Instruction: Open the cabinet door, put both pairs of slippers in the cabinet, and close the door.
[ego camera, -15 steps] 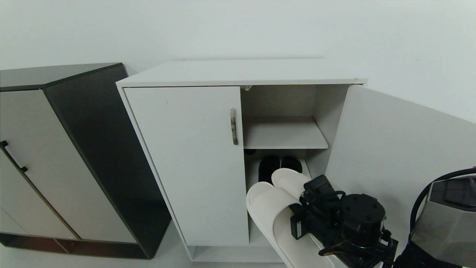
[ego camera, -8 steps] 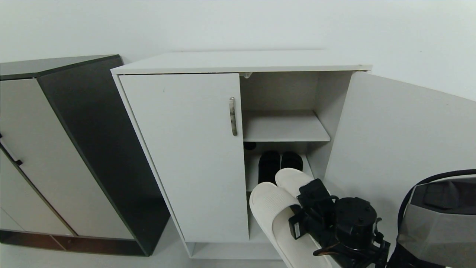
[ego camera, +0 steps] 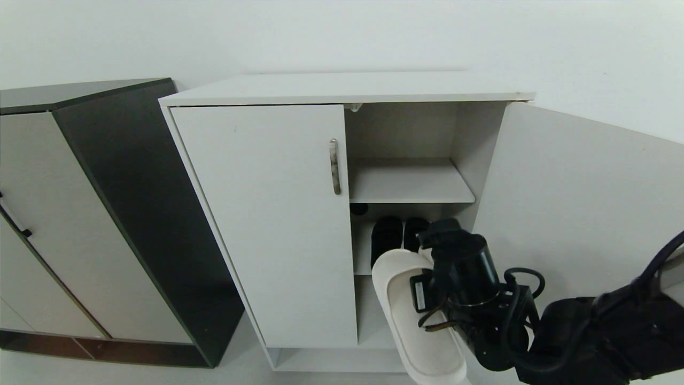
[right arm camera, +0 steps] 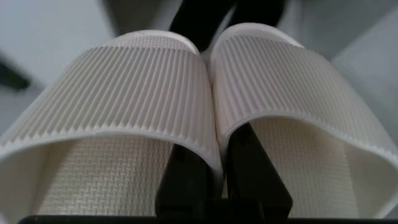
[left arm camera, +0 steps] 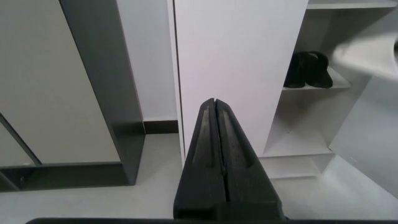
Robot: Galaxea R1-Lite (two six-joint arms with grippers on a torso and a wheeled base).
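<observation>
The white cabinet (ego camera: 342, 88) has its right door (ego camera: 577, 203) swung open and its left door (ego camera: 267, 214) closed. A black pair of slippers (ego camera: 398, 235) sits on the middle shelf, and the left wrist view shows the black slippers (left arm camera: 308, 68) too. My right gripper (right arm camera: 219, 177) is shut on the white slippers (right arm camera: 205, 99), pinching the two inner straps together. In the head view the white slippers (ego camera: 411, 310) hang just in front of the open compartment, toes toward the black pair. My left gripper (left arm camera: 214, 106) is shut on nothing, low in front of the closed left door.
A dark cabinet (ego camera: 107, 214) with a pale door stands apart from the white one on the left. The upper shelf (ego camera: 409, 184) is bare, as is the lowest shelf (left arm camera: 298, 140). A metal handle (ego camera: 334, 166) runs along the closed door's edge.
The right arm has pushed forward toward the open compartment with the white slippers and rolled, so they now stand more on edge. The head camera shifted slightly.
</observation>
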